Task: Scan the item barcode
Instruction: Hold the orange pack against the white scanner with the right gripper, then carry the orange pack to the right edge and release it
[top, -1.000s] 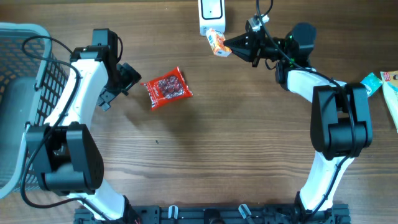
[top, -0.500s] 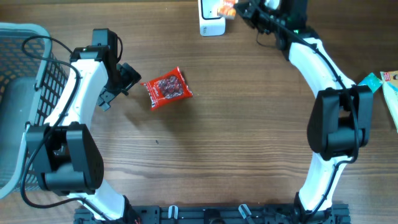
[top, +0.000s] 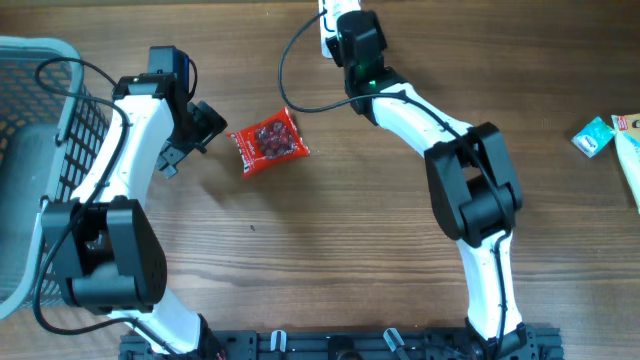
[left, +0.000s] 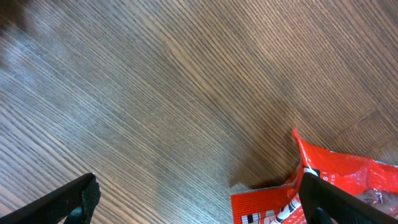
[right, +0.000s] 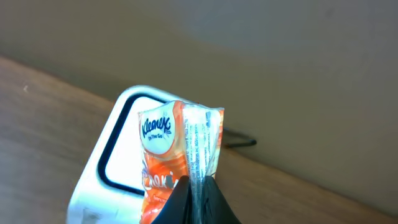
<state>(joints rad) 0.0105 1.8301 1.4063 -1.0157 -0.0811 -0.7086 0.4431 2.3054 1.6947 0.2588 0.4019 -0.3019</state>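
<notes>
Standing wide open, the left gripper (left: 199, 205) hangs just beside a red snack packet (top: 268, 142) on the desk (top: 350, 230). Farther back, at the far edge, the right gripper (right: 196, 193) is closed on the orange tissue pack (right: 177, 149), holding it upright in front of the white scanner (right: 93, 180).

Grey basket (top: 30, 44) at left — red packet (top: 268, 142) on table (top: 340, 250); teal pack (top: 593, 136), perhaps tissues, far right.

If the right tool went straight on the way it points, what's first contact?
Likely the white scanner: the Kleenex pack pinched in the right tool sits just before it, so the pack would touch it first. Depth between them is unclear.
</notes>
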